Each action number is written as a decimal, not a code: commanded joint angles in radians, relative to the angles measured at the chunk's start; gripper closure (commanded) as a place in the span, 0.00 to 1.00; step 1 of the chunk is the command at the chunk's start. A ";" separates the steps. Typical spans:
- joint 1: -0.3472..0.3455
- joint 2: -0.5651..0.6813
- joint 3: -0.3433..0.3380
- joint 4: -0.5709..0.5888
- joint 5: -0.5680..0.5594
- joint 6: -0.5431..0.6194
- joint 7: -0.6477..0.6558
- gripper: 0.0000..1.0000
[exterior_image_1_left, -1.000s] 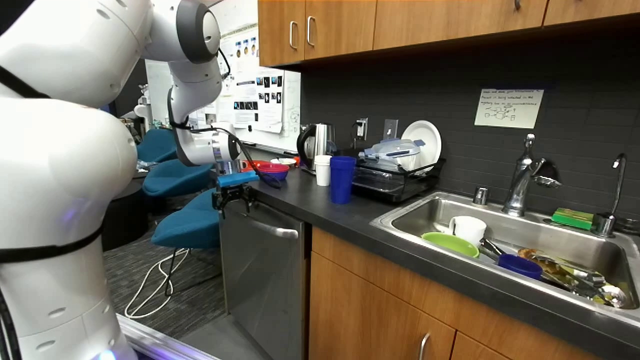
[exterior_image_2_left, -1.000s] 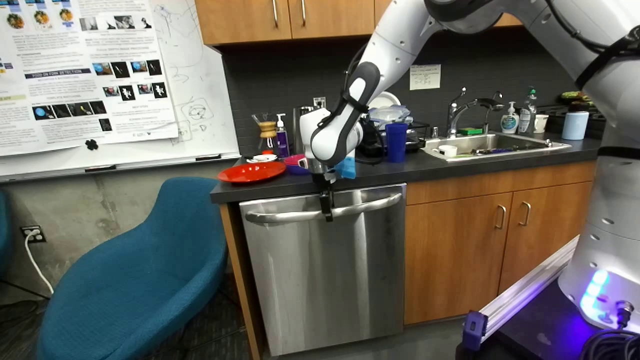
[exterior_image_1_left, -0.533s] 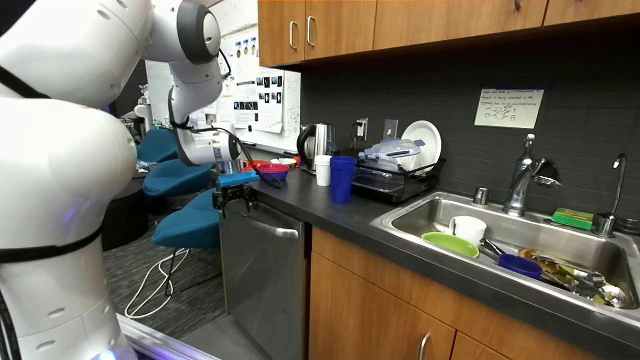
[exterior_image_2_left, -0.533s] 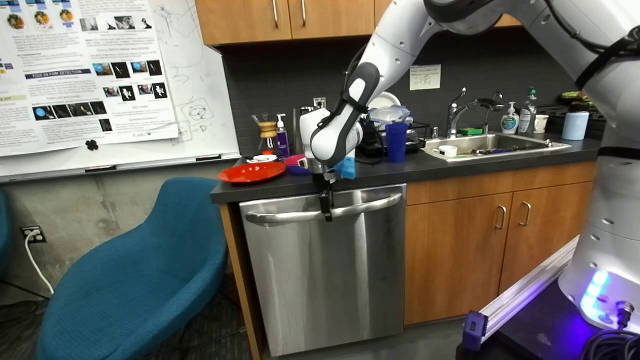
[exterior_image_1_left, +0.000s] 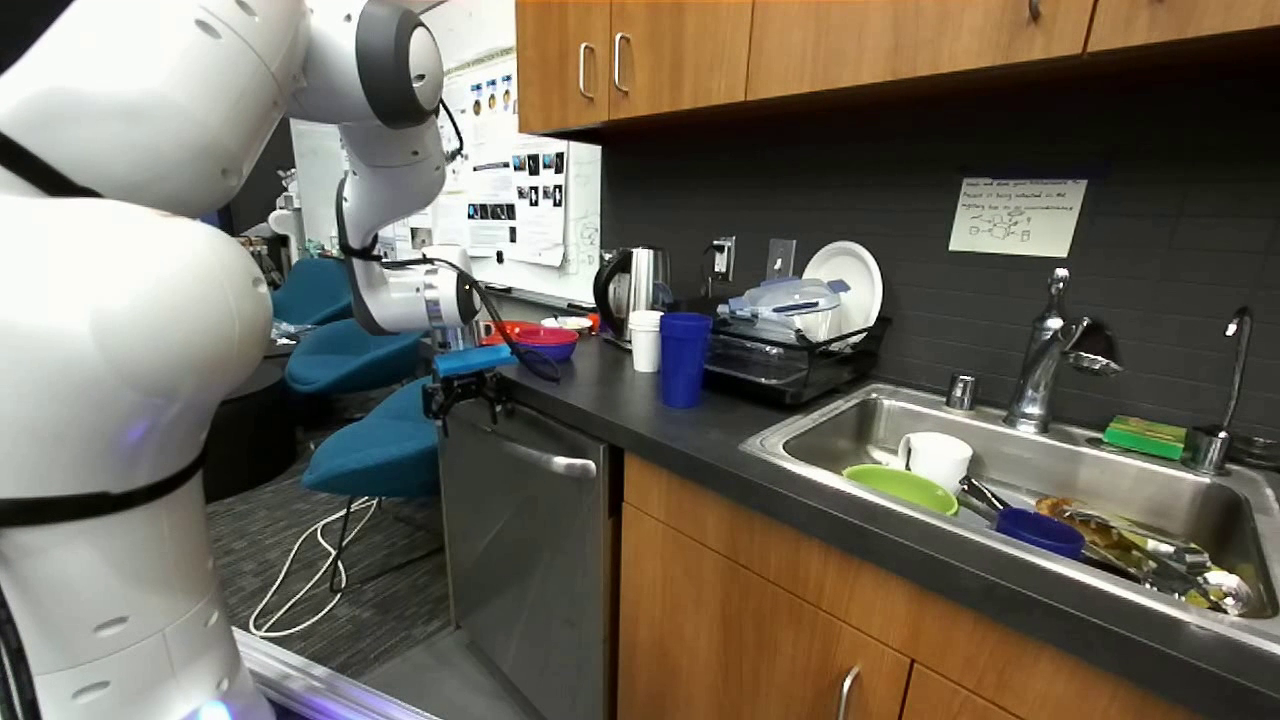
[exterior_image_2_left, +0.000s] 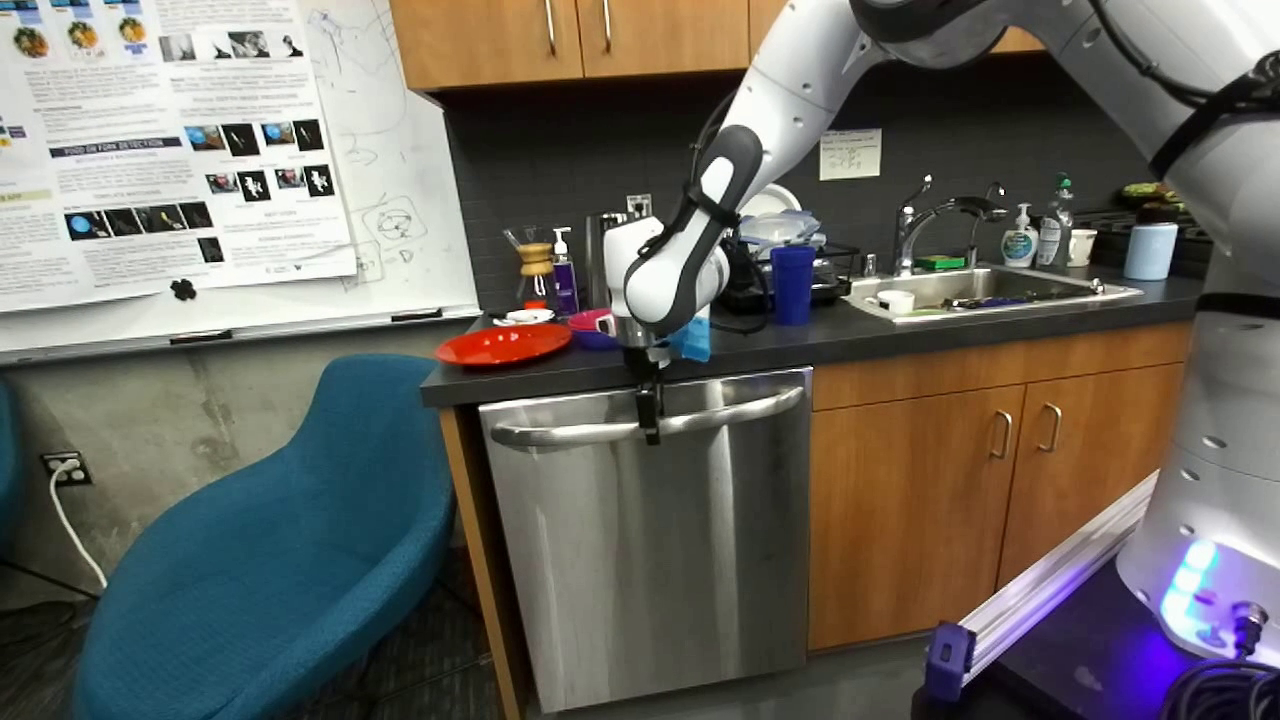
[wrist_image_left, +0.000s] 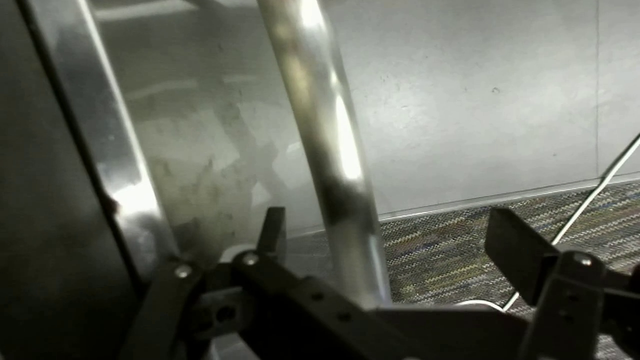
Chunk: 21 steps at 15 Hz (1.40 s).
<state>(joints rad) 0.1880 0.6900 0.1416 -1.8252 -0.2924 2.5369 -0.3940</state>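
Dishwasher handle (wrist_image_left: 330, 135), a smooth bowed bar, runs across the upper part of a steel door (exterior_image_2_left: 650, 560) beneath the dark counter (exterior_image_1_left: 610, 395); the gripper (wrist_image_left: 387, 232) hangs at it with fingers spread, one to each side of the bar in the wrist view, and nothing pinched; whether either finger touches the metal cannot be told, nor how far the inner one reaches into the gap behind the bar. Closing from this pose would probably be uneven, since the bar appears nearer one finger than the other; that finger would meet metal early and could shove the arm (exterior_image_2_left: 790, 95) sideways or jam against the door; a shallow grip is the other danger, the rounded, polished surface letting the fingertips slip off under load. Around the work, a black cable (exterior_image_1_left: 533, 362) loops close to the counter edge and could snag if the arm drew back; the bowls (exterior_image_2_left: 585, 325) and the red plate (exterior_image_2_left: 503, 344), near the arm's end, could be knocked by a sideways swing.
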 joint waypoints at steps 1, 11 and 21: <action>-0.009 -0.024 0.010 -0.043 0.000 0.030 0.014 0.00; 0.035 -0.062 -0.017 -0.104 -0.012 0.077 0.135 0.00; 0.009 -0.028 -0.008 -0.077 -0.003 0.106 0.107 0.00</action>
<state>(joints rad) 0.2063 0.6744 0.1342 -1.8823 -0.2940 2.6282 -0.2833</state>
